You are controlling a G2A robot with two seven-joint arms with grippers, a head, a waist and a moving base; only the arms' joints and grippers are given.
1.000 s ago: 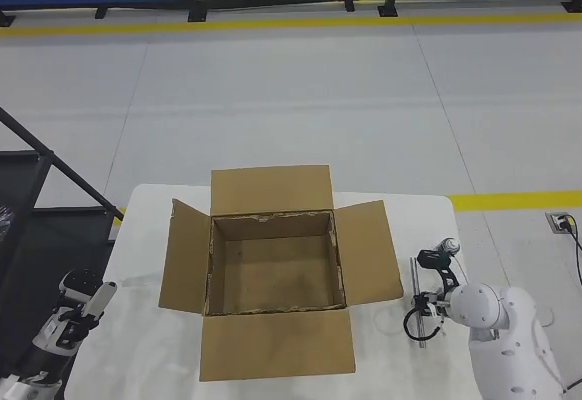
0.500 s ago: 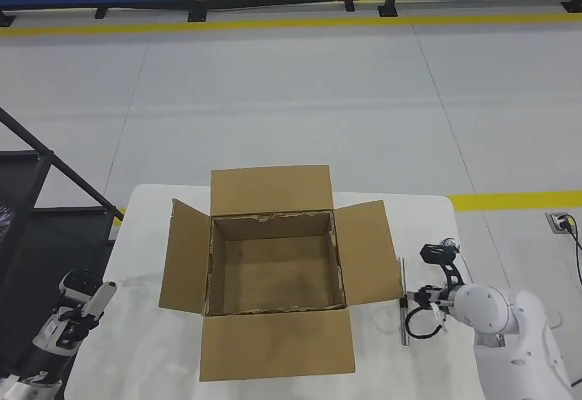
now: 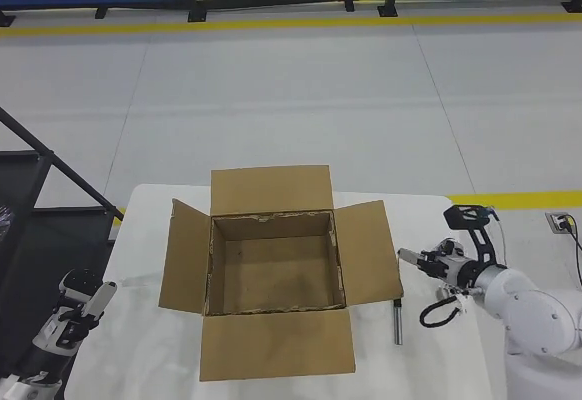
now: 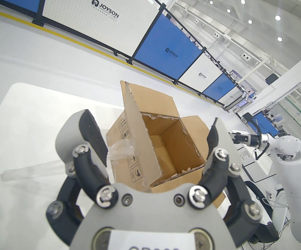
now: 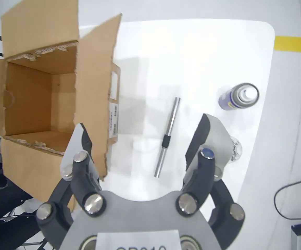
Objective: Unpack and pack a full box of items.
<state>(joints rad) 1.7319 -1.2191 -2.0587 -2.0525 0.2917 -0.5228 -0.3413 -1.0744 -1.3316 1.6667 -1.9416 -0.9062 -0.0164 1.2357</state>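
The right claw [image 5: 142,131] is open, with nothing between its fingers. It hangs over the surface [image 5: 192,53], just beside the outer edge of the nearest side flap of the cardboard box [image 5: 43,89]. A metal rod [image 5: 170,128] with a dark band lies flat on the surface below the gap between this claw's fingers, touching neither finger. A spray can [image 5: 239,97] stands upright on the surface beyond one finger, on the side of the claw away from the box and well apart from the rod. A clear round object [image 5: 236,149] sits partly hidden behind that same finger; its type cannot be determined. In the top view, the right claw [image 3: 411,257] is level with the box [image 3: 271,270], and the rod [image 3: 397,320] lies just beside it, parallel to the box wall. The left claw [image 4: 151,120] is also open and holds nothing. It points at the box [image 4: 166,141] from off the opposite side of the surface, well apart from it. All four box flaps are folded outward.
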